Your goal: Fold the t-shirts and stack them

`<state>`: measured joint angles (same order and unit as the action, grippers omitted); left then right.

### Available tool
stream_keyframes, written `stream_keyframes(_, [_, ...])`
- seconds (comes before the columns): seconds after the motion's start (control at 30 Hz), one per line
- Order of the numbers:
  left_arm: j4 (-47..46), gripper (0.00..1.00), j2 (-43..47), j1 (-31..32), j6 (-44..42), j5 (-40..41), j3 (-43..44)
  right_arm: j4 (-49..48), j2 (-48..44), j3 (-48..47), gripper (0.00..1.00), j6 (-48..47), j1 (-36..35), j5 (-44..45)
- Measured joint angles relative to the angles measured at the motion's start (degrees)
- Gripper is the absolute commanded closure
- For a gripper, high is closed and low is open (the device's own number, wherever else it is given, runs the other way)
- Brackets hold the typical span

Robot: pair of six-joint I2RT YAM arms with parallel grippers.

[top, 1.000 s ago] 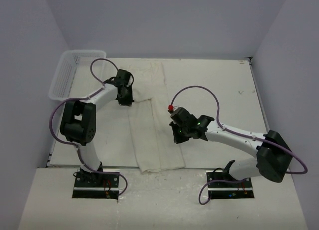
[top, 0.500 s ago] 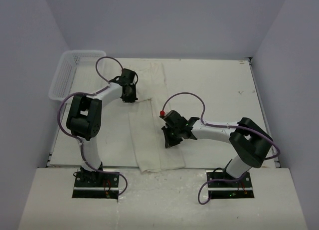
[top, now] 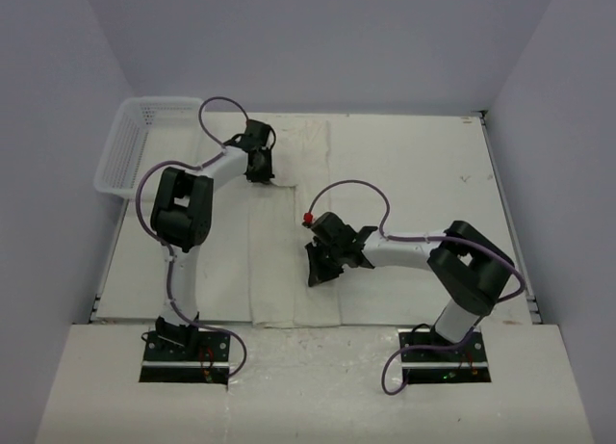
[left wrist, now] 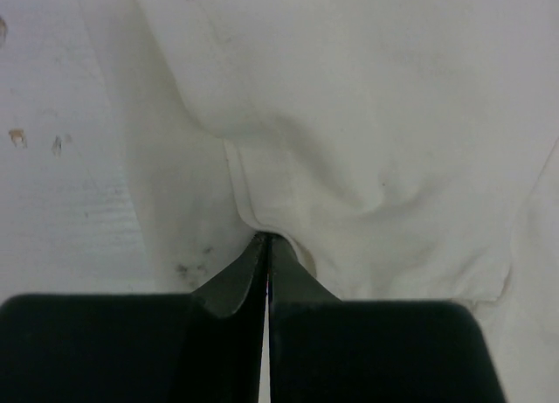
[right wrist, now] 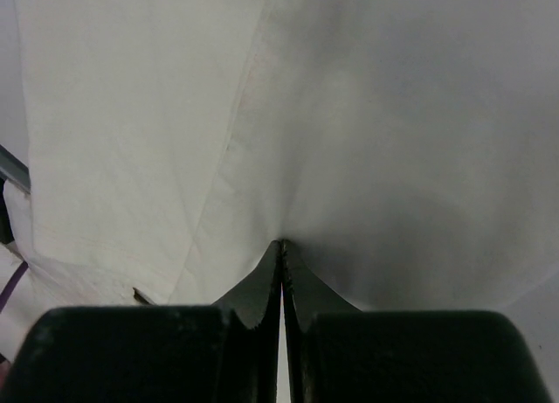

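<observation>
T-shirt (top: 274, 271), long pale strip down table (top: 433, 174) middle: soft, light, limp, likely to sag. Clamped at a folded edge by left gripper (top: 260, 167), at right edge by right gripper (top: 316, 271). Best pinched at hems.

The left arm stands up tall from its base, bends at the elbow, and stretches far forward to the left gripper (top: 258, 167). Its two black fingers (left wrist: 229, 285) are pressed tight together, and a bit of the t-shirt (top: 274, 266) is pinched right at their tips. The right arm folds back at its elbow and lies low, pointing to the left. The right gripper (top: 316, 269) tips downward. Its fingers (right wrist: 256, 291) are squeezed together too, nipping the same cloth at their tips.
</observation>
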<state>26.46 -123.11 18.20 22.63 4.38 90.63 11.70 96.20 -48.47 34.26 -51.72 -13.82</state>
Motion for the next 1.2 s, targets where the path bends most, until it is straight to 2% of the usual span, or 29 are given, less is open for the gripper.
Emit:
stream_keyframes(0.37, [1.33,1.00,-9.14,-0.46,-2.73,-1.05,14.08,2.12,7.02,-9.05,1.00,1.84,0.28,1.36])
stream_keyframes(0.57, [0.90,1.00,-9.77,-0.94,-3.39,-1.55,14.95,7.39,8.96,-13.57,1.00,2.23,1.22,5.01])
stream_keyframes(0.83, [0.85,1.00,-11.06,-1.97,-4.42,-2.56,17.09,10.82,8.92,-15.06,1.00,1.03,5.44,8.00])
stream_keyframes(1.2, [0.90,1.00,-11.13,-2.10,-6.84,-1.60,17.73,10.45,0.31,-10.05,1.00,-5.62,5.55,8.39])
